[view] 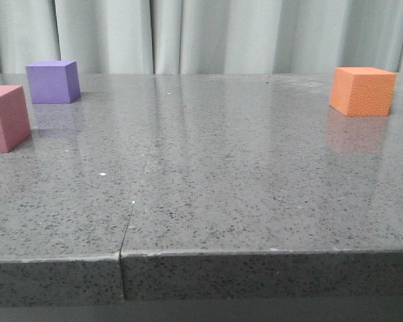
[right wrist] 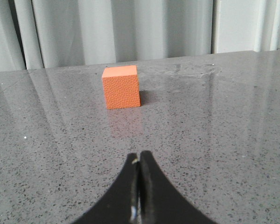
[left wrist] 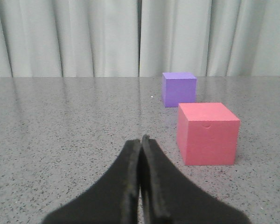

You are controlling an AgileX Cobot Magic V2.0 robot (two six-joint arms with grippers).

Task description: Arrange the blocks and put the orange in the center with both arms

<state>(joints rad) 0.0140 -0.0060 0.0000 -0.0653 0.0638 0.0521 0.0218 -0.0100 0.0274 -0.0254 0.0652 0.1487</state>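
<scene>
The orange cube (view: 363,90) (right wrist: 121,87) stands at the far right of the grey speckled table. At the far left is the purple cube (view: 52,81) (left wrist: 178,88), and the pink cube (view: 5,118) (left wrist: 207,134) sits nearer, cut by the left edge of the front view. Neither arm shows in the front view. My left gripper (left wrist: 140,140) is shut and empty, short of the pink cube and to one side of it. My right gripper (right wrist: 140,157) is shut and empty too, well back from the orange cube.
The tabletop (view: 208,168) has a thin seam (view: 136,194) running from front to back left of centre. Its front edge (view: 255,253) drops off close to the camera. Pale curtains (view: 201,33) hang behind the table's far edge.
</scene>
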